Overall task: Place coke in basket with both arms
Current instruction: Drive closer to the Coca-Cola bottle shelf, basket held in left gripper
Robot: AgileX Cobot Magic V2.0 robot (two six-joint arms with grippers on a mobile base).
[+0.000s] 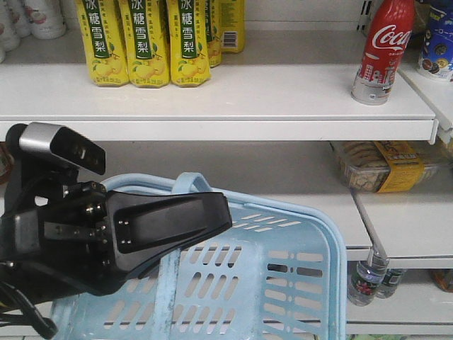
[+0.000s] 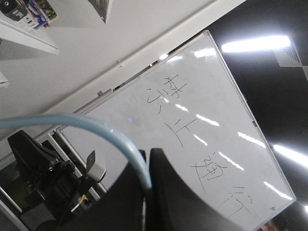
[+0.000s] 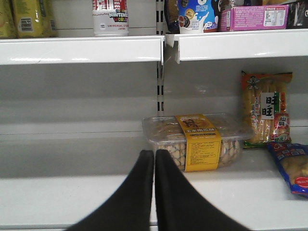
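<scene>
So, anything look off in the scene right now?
Only the basket: it hangs askew from the left gripper, its rim sloping down to the right. The coke stands upright on the upper shelf. Nothing looks spilled or damaged.

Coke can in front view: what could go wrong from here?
The coke stands near the upper shelf's right end; a skewed approach might tip it off.
The right gripper is shut and faces the snack box a shelf lower; rising, it could catch the shelf lip.
The basket hangs by its handle from the left gripper and may swing.
</scene>
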